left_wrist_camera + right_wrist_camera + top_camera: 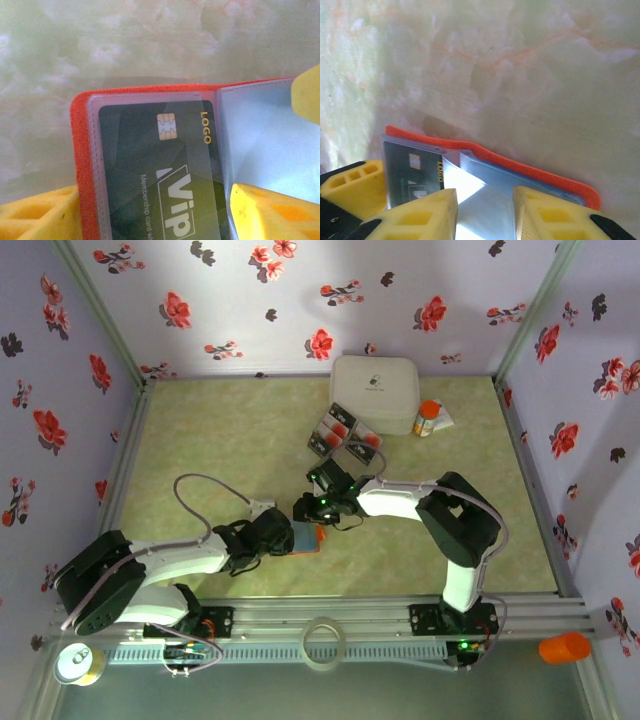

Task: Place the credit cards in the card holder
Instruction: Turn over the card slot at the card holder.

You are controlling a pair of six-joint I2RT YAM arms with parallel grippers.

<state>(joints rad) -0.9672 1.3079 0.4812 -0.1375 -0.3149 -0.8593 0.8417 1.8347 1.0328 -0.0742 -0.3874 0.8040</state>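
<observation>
Lying open on the pale green marbled counter [220, 440], in the lower middle of the top view, is the small flat bright orange card holder [310, 538]; both arms meet there; the left jaws are at its left side and the right jaws are just above it in the frame.

From the left wrist, the card holder [80, 165] fills the lower half of the frame; a dark card [150, 165] with a gold chip and the words LOGO and VIP sits inside a clear plastic pocket on its left half; the yellow fingers [35, 217] of the left jaws show in the two bottom corners, wide apart, with that half between them; I cannot tell if they squeeze it.

From the right wrist, the orange edge of the card holder [530, 170] runs from the middle left down to the lower right; the dark card [412, 175] shows at the lower left; the yellow fingers [420, 215] of the right jaws stand at the bottom with a narrow gap between them; a clear plastic page [485, 200] shows in that gap.

A small bunch of black and white credit cards [340, 435] with red blotches lies in the upper middle of the top view, well apart from the card holder, just beside the lower left of a big white rounded box [375, 390]; a small bottle with an orange cap [428, 418] stands just right of that box.
</observation>
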